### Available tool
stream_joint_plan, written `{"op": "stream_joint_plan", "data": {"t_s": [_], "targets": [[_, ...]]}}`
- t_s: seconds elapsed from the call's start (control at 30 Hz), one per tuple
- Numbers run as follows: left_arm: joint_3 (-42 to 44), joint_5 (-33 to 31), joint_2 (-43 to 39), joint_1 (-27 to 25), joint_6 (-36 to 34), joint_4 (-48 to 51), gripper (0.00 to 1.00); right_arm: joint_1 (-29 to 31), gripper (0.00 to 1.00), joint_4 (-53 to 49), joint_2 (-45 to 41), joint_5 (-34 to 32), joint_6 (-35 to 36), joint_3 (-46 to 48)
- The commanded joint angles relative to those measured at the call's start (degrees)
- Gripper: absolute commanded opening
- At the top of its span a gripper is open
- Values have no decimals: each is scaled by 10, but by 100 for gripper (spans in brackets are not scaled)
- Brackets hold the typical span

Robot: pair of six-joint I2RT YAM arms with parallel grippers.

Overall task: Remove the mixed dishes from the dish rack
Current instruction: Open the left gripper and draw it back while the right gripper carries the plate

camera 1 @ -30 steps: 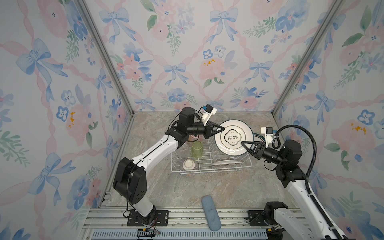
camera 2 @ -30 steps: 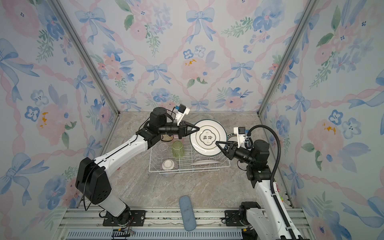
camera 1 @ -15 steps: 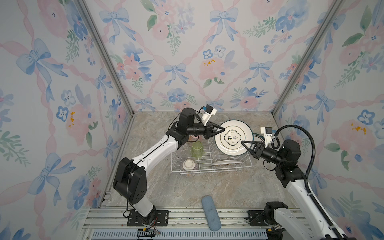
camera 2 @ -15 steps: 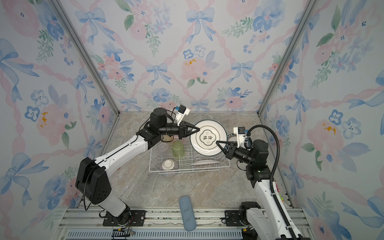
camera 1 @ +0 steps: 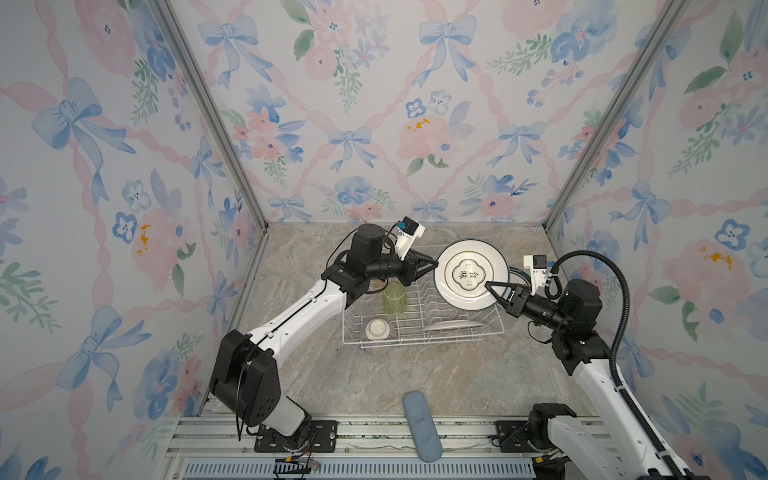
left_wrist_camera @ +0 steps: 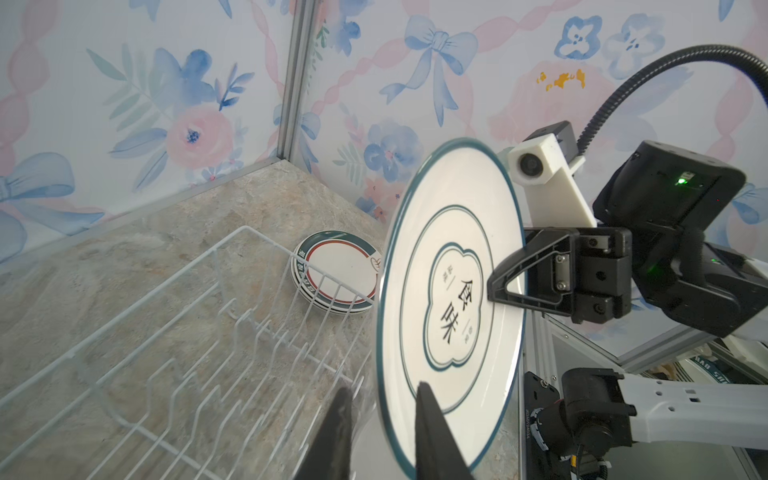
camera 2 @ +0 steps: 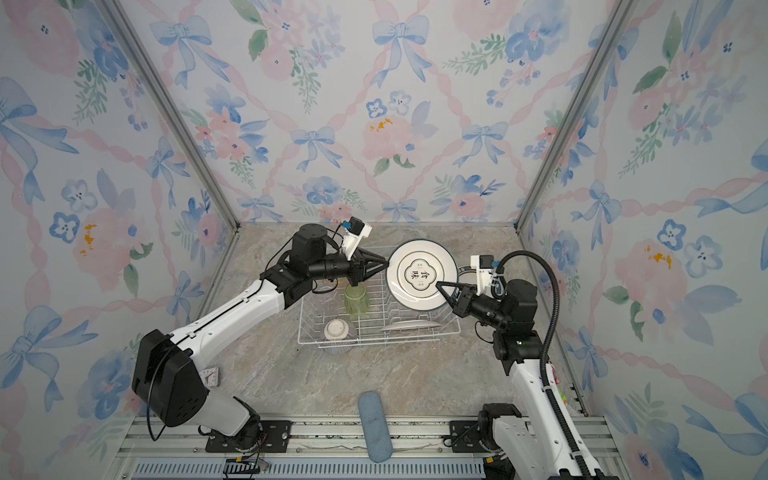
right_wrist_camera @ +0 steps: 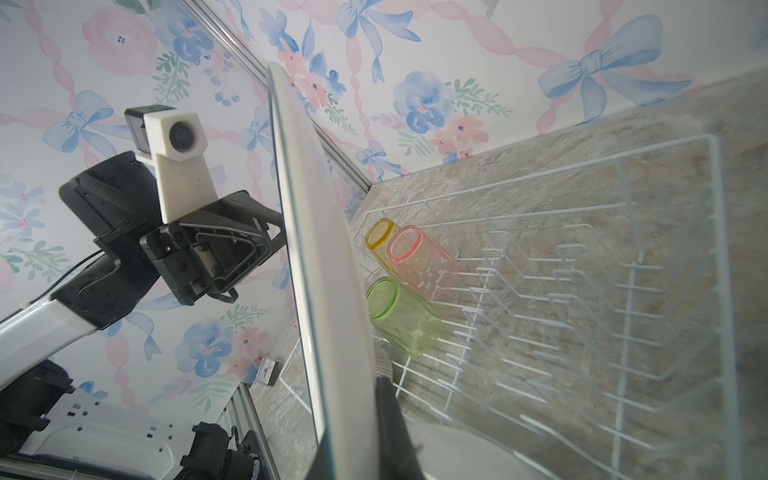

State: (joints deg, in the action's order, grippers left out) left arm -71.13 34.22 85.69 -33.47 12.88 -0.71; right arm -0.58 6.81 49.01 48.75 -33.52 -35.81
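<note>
One plate [camera 1: 469, 272], right jaws clamped, left jaws astride

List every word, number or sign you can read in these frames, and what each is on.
"食味": centre of the raised plate.
Small characters either side of it: too small to read.
Rim markings on the stacked plates: too small to read.
Clock face: too small to read.
White lettering on a dark strip: blurred.
Nothing else readable.
</note>
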Motion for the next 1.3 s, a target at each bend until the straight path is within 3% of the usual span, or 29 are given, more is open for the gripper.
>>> {"op": "stream_joint_plan", "data": {"t_s": [0.0, 0.2, 0.4, 0.67, 1.27], "targets": [[33, -74, -26, -14, -32, 35, 22, -32, 0, -3, 10, -16, -15, -15], [85, -175, -63, -62, -44, 52, 21, -114, 0, -29, 49, -28, -56, -14], [130, -268, -99, -107, -61, 51, 22, -206, 0, -56, 78, -91, -57, -10], [146, -277, -94, -115, -62, 51, 19, -255, 0, -97, 119, -166, -26, -13], [142, -312, -86, -133, -74, 49, 18, -265, 1, 8, 271, -148, -58, -6]]}}
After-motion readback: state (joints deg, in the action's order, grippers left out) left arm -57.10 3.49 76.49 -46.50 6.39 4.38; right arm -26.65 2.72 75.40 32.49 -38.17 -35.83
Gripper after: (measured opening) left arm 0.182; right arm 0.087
